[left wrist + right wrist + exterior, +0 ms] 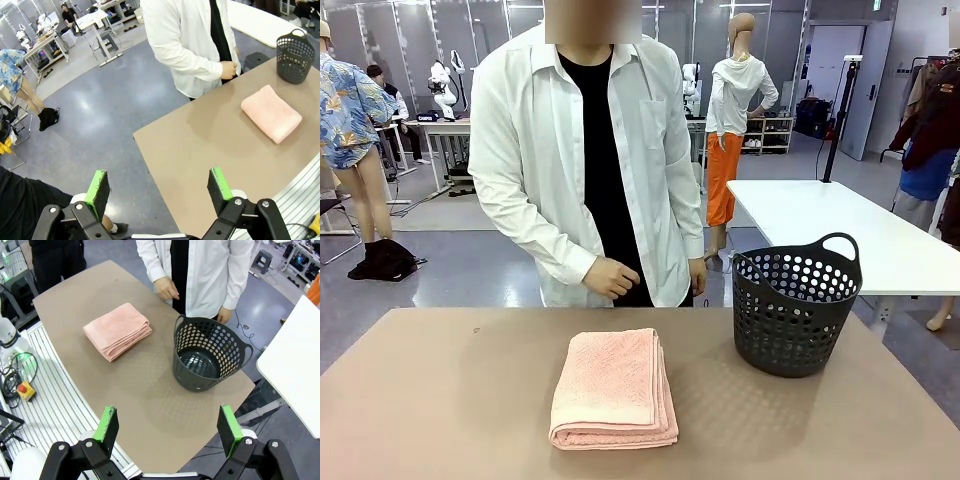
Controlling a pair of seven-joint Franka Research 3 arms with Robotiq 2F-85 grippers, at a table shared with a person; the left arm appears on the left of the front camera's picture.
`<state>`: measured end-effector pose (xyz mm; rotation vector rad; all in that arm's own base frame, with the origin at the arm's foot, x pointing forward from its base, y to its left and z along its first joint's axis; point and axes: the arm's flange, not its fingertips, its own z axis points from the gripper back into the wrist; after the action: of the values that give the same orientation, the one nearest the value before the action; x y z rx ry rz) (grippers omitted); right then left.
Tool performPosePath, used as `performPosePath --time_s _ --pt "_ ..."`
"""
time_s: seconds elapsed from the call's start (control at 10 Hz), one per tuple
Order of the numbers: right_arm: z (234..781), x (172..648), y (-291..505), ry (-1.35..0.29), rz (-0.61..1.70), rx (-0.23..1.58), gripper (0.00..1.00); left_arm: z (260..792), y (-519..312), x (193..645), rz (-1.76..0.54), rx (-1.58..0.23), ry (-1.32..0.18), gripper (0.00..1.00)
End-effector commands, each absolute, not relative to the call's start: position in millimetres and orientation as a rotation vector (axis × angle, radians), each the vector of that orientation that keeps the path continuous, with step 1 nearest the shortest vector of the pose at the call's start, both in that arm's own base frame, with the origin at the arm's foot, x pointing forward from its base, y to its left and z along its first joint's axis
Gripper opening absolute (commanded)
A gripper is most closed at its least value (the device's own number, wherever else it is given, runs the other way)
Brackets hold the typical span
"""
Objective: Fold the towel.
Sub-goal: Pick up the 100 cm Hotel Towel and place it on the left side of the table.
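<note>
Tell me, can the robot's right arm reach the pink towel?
Probably yes. The open right gripper hangs above the table, the towel lies uncovered, and the basket stands beside the towel, not in the way.

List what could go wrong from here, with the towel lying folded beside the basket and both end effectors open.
1. The towel lies in stacked layers; pinching one edge may lift only the top layer and undo the fold.
2. The basket stands close beside it; the right end effector, reaching in, could knock it.
3. The person's hand hangs near the far edge of the table, perhaps within an arm's path.
</note>
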<state>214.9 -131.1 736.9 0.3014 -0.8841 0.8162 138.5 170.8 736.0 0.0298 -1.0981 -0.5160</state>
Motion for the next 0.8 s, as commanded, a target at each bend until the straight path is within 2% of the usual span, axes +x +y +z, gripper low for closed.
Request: performPosePath --time_s 0.0,0.7 --pt "738.0 214.7 -131.8 -0.882 0.814 0.303 1.0 737.0 172.0 134.8 -0.505 0.04 -1.089 1.0" --pt "738.0 214.7 -131.8 -0.882 0.814 0.303 1.0 737.0 172.0 134.8 -0.505 0.04 -1.089 1.0"
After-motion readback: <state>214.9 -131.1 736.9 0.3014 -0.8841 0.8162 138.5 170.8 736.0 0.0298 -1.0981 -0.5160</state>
